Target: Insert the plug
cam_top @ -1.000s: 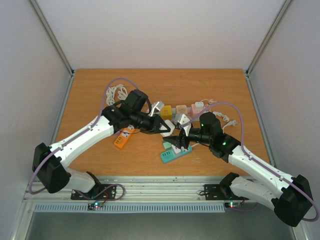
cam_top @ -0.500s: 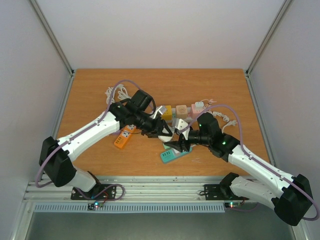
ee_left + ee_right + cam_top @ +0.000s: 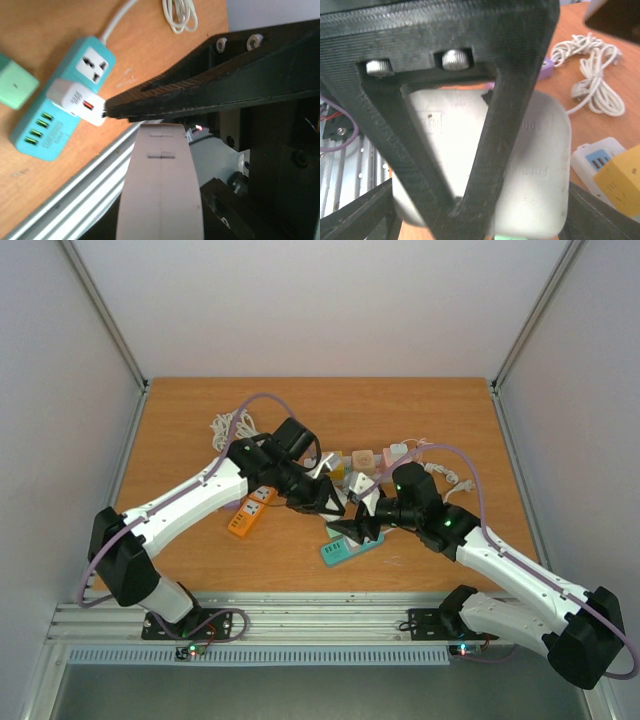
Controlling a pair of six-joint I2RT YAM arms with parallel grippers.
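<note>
Seen from above, the left gripper [image 3: 325,498] hovers at 11 o'clock of the teal power strip [image 3: 336,553]; I cannot tell how wide it stands or whether it holds anything. Only its wrist view shows a small white USB adapter [image 3: 75,99] sitting on the strip beside a free universal socket [image 3: 93,62]. At the strip's 12 o'clock the right gripper [image 3: 352,530] is opening around the white plug [image 3: 530,165], a detail clear only in its own wrist view. Insertion looks not yet done.
</note>
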